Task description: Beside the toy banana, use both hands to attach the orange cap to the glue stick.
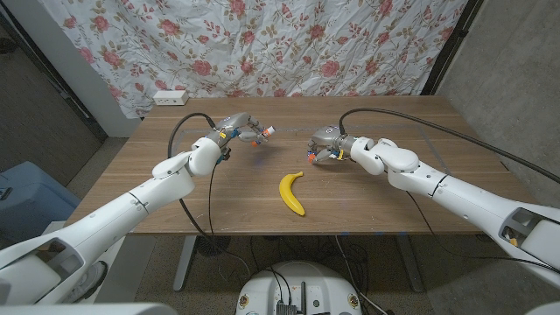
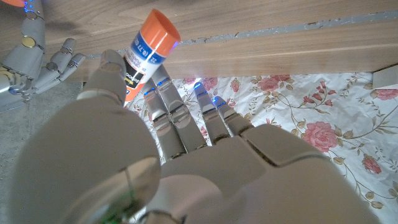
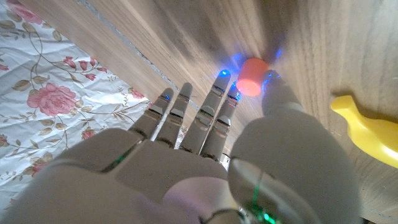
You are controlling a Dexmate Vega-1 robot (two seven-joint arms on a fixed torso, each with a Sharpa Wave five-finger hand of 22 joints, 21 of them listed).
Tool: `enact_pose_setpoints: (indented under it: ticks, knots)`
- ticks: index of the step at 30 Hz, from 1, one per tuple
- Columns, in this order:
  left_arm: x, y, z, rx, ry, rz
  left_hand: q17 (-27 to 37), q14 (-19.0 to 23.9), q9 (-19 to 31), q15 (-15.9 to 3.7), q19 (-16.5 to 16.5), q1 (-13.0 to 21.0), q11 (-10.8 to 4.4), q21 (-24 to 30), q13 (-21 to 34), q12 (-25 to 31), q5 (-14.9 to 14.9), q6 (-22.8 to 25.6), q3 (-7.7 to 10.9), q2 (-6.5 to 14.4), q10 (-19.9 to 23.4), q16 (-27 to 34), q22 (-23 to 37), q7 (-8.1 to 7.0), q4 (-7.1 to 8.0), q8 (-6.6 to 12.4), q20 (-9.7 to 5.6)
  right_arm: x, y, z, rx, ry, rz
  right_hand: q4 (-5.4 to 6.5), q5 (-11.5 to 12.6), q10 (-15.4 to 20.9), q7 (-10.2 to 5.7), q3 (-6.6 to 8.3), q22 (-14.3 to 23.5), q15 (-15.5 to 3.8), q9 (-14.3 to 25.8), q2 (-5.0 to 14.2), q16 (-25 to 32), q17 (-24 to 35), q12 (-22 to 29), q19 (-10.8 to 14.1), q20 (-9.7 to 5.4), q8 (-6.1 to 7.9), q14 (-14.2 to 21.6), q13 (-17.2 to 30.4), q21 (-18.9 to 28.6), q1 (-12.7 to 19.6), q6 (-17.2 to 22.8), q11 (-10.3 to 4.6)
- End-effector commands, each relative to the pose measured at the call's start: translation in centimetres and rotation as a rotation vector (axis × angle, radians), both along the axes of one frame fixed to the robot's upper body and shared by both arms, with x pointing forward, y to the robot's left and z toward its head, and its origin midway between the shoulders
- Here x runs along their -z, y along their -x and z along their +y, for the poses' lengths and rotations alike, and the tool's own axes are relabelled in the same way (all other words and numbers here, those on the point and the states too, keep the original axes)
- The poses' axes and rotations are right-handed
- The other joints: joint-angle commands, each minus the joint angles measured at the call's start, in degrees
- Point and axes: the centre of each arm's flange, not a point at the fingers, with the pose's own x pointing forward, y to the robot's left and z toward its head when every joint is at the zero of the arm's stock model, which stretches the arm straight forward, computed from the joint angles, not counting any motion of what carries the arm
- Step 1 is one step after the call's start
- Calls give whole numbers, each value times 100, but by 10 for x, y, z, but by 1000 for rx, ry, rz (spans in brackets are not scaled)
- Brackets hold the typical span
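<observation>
left hand (image 1: 234, 128): lifted above the worktop (image 1: 175, 188), gripping the glue stick (image 1: 261, 135) between thumb and fingers, its open end jutting out towards the right hand.
glue stick axis: in the head view it lies roughly level, running across the worktop from left to right, tip tilted a touch up; the left wrist view (image 2: 144, 55) shows the orange base end poking clear of the fingers.
right hand (image 1: 331, 146): closing on the orange cap (image 3: 251, 76) with its fingertips, just over the wood.
the gap: the two hands face each other, apart, with the toy banana (image 1: 292, 192) lying nearer the robot, between them.
which is nearer: both about level; neither has the edge.
judgement: the cap's mouth has to line up with the stick's axis before pushing; i can't tell which way the cap opens.
</observation>
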Motion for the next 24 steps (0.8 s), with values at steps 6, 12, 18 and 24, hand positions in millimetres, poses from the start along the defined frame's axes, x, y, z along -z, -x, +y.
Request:
enact_pose_setpoints:
  ticks: [6,12,18,24]
  knots:
    - [2,1,0,1,2,9,20,-30,25,-694,-21,-128,-48,38,8,32,34,659,51,193,9,9,13,89,6,36,-234,-3,1,-1,-6,-31,-2,-6,55,150,-13,-22,16,-829,15,105,86,36,-16,65,-17,55,102,15,-7,135,146,-2]
    - [2,-1,-1,8,3,10,19,-34,25,-694,-20,-126,-48,39,8,32,34,653,52,192,6,8,13,94,1,34,-234,-7,3,-2,-6,-52,-2,-13,44,210,-15,-39,16,-831,16,145,102,48,-21,95,-29,70,118,15,-1,200,204,-1]
    - [4,-3,-5,19,6,19,21,-32,25,-690,-18,-128,-49,39,8,32,34,649,53,197,4,11,13,94,0,33,-229,-12,8,-7,-9,-94,-5,-7,28,266,-15,-61,16,-820,19,186,120,55,-26,105,-36,91,144,16,-3,242,275,-1]
    - [8,-6,-11,35,7,30,21,-33,25,-696,-15,-125,-49,40,8,33,35,651,58,203,2,10,13,99,-4,35,-232,-21,13,-13,-4,-142,-9,6,14,302,-14,-92,16,-803,20,192,122,55,-30,111,-31,99,143,16,-5,239,308,0]
